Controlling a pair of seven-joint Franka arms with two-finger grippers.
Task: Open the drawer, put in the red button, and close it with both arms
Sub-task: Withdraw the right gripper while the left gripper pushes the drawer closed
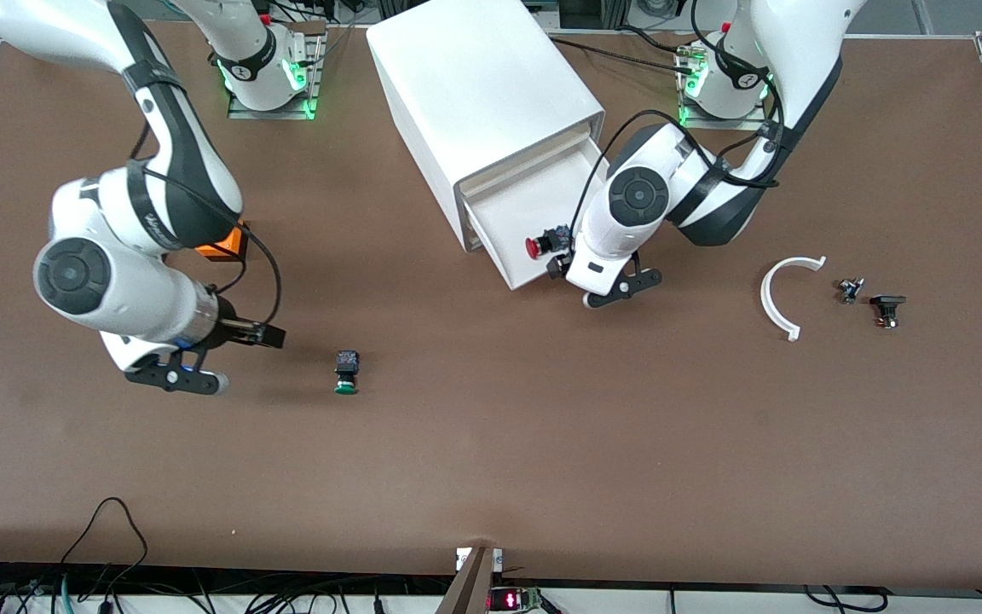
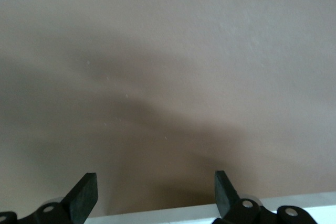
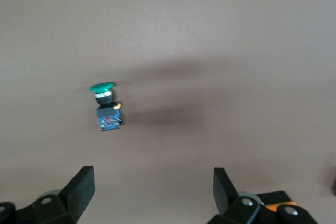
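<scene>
The red button lies in the open drawer, just beside the released left end effector. Light and rigid, its black body looks the surest place to grip. The right end effector moves, released, near a green button

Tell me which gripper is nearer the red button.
Left. The left gripper hangs open right beside the red button in the drawer; the right gripper moves open by the green button.

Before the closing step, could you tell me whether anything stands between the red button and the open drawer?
Nothing does: the red button already lies in the open drawer, with the open left gripper beside it.
</scene>
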